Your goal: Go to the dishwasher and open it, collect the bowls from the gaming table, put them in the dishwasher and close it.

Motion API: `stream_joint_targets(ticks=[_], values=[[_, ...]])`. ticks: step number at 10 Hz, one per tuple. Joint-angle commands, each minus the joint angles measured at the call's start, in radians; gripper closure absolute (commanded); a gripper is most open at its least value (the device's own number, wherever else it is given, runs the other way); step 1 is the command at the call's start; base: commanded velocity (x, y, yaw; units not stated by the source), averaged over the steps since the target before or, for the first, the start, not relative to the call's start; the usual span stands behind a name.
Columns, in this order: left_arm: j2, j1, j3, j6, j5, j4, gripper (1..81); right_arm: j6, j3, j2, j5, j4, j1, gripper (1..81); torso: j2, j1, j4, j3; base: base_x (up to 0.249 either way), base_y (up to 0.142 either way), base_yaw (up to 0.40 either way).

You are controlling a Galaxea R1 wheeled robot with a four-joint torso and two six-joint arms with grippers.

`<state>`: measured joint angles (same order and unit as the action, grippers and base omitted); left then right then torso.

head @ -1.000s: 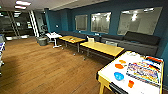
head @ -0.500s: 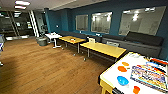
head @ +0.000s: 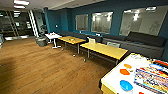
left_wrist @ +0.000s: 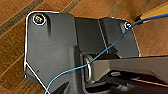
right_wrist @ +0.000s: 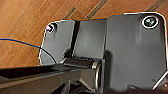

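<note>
- The gaming desk [head: 113, 79] stands at the near right of the head view, with a white top and a brightly printed board [head: 152, 78] lying on its right part.
- Three bowls rest plainly on that top: a blue bowl [head: 126, 85] nearest, an orange bowl [head: 124, 72] behind it, and a second orange bowl [head: 127, 66] just beyond that one. A paler blue round shape [head: 155, 66] lies farther right by the board; it is too blurred to tell whether it is another bowl.
- Beyond it, two wooden desks stand in a row toward the far left: the nearer one [head: 105, 49] and the farther one [head: 71, 39], which has something small on it.
- A small white desk [head: 53, 36] stands past them, with a grey bin [head: 41, 41] to its left.
- A long dark bench seat [head: 140, 41] runs along the blue wall [head: 117, 12], under three pale panels.
- Wooden floor [head: 37, 67] covers the near and left part of the room.
- Both wrist views look down on the same plank floor, past the robot's dark plate and a thin blue cable [left_wrist: 105, 52].
- I cannot tell the state of either gripper's fingers, nor the pose of either arm.
</note>
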<state>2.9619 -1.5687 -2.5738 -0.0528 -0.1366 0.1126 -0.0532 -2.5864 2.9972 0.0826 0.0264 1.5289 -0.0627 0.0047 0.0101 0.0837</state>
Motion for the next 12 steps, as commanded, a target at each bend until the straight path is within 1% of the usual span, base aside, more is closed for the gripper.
stream_joint_targets(ticks=[1, 5, 7, 12], values=[[-0.001, 0.04, 0.006, 0.004, 0.045, 0.009, 1.0, -0.002, 0.006, 0.002, -0.05, 0.012, -0.048, 1.0, 0.0, 0.0, 0.0, 0.0, 0.154, 0.0, 0.0], [0.0, 0.04, 0.006, 0.004, 0.045, 0.009, 1.0, -0.002, 0.006, 0.002, -0.05, 0.012, -0.049, 1.0, 0.0, 0.0, 0.0, 0.0, 0.143, 0.0, 0.0], [0.0, 0.04, 0.006, 0.004, 0.045, 0.007, 1.0, -0.002, 0.006, 0.004, -0.05, 0.012, -0.048, 1.0, 0.0, 0.0, 0.0, 0.0, 0.096, 0.0, 0.0], [-0.001, 0.041, 0.006, 0.004, 0.046, 0.004, 1.0, -0.002, 0.006, 0.005, -0.05, 0.012, -0.051, 1.0, 0.0, 0.0, 0.0, 0.0, 0.0, 0.0, 0.0]])
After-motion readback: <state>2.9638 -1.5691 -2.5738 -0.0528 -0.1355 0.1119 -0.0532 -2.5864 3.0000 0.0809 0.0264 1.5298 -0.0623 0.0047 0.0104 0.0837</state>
